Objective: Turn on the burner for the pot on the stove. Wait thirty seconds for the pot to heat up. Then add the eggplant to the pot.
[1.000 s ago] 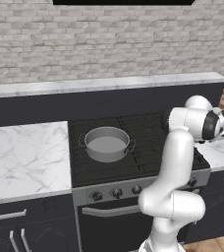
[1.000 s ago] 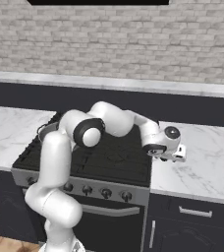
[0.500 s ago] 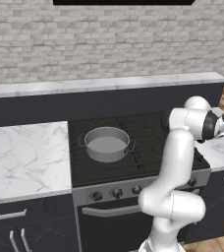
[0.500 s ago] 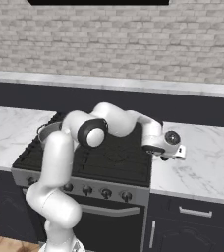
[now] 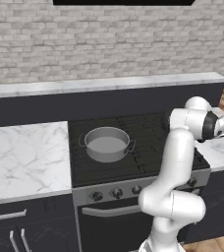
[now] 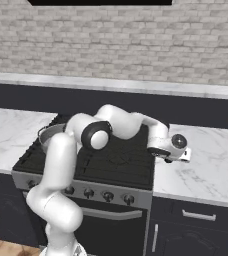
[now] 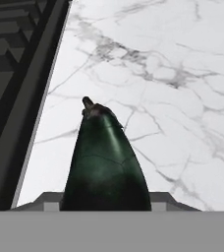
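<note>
Left base view: the stove (image 5: 133,157) is the landmark, a black gas range set into a run of dark cabinets. White marble counter (image 5: 23,157) lies to its left, and another stretch lies to its right. Behind the stove a dark raised ledge with a marble cap runs across, and above that is a grey brick wall. The pot (image 5: 106,143) sits on the burner (image 5: 92,160) at the stove's left front, grey, lidless and empty as far as can be seen. A row of round knobs (image 5: 116,193) lines the grey front strip, with the oven handle below. The white arm (image 5: 175,172) rises in front of the stove's right half and bends toward the right counter; its hand is cut off behind the wrist here.

Right base view: the arm arches over the stove, hiding most of the pot, of which only a sliver of rim shows at the stove's left side. The gripper (image 6: 178,157) hangs low over the counter just right of the stove's edge. Its jaws are too small to read here.

Hand view: the eggplant (image 7: 106,162), dark green-black and glossy, is between the jaws and touching them, with the marble just beside the stove's edge around it in view, stem end pointing away from the camera. Its near end is cut off at the bottom, where the fingertips show on either side of it. I cannot tell whether the jaws are gripping it.
</note>
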